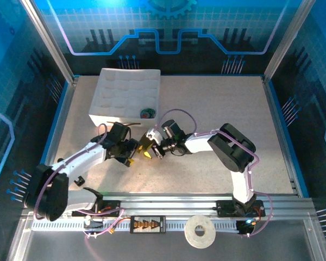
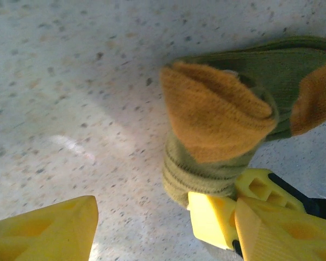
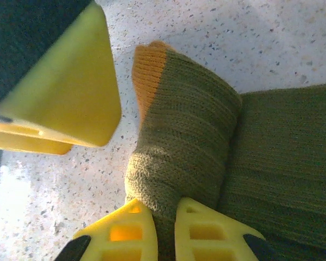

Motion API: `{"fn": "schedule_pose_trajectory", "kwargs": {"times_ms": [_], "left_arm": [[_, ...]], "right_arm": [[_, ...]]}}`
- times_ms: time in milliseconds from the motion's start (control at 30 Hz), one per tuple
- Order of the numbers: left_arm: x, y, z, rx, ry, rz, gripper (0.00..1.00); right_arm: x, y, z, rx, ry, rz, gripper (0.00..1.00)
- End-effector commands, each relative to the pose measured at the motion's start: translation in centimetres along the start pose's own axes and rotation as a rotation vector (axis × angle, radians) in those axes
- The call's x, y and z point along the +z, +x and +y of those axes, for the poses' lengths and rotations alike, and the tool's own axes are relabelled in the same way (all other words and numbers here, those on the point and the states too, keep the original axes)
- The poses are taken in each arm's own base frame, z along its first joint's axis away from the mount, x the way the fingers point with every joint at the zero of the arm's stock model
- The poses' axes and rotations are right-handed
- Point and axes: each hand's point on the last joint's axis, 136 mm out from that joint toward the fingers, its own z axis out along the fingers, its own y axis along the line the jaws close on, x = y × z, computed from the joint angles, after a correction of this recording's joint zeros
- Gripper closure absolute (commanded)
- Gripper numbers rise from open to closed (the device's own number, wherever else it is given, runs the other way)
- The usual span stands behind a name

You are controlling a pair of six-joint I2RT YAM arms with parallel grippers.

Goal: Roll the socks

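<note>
Right claw (image 3: 162, 212) is clenched on the olive-green sock (image 3: 185, 147), left of centre on the counter (image 1: 217, 103); left claw (image 2: 163, 223) stands released beside it. We judge the roll partly formed; the remaining length lies flat, unwound.

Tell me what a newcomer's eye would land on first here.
The partly rolled olive-green sock, orange-tipped, in the middle of the table, grabs the eye first. The bright yellow right end effector pinches one end of it, while the left end effector stands open alongside. A white gridded tray sits at the back left.
</note>
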Motion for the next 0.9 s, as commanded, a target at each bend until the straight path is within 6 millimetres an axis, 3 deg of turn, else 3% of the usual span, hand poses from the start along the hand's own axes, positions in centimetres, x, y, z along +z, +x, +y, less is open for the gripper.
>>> {"fn": "schedule_pose_trajectory", "kwargs": {"times_ms": [0, 167, 433, 567, 733, 867], "left_arm": [[0.9, -0.5, -1.9, 0.046, 0.049, -0.004, 0.33], [2.0, -1.0, -2.0, 0.054, 0.027, -0.016, 0.36], [4.4, -2.0, -0.1, 0.016, -0.091, -0.036, 0.54], [4.5, -1.7, 4.1, -0.034, -0.322, -0.022, 0.72], [3.8, -0.5, 8.6, -0.094, -0.481, 0.016, 0.77], [2.4, 0.7, 10.4, -0.135, -0.549, 0.058, 0.79]], "right_arm": [[0.1, 11.7, -2.4, 0.366, 0.06, 0.359, 1.0], [0.0, 11.4, -3.2, 0.465, 0.054, 0.338, 1.0], [0.0, 10.9, -3.3, 0.466, 0.049, 0.338, 0.98], [-0.7, 9.1, -2.7, 0.315, 0.084, 0.292, 0.83], [-2.7, 4.6, -0.9, 0.033, 0.156, 0.139, 0.62], [-5.3, 1.6, 1.1, -0.254, 0.284, -0.049, 0.49]]}}
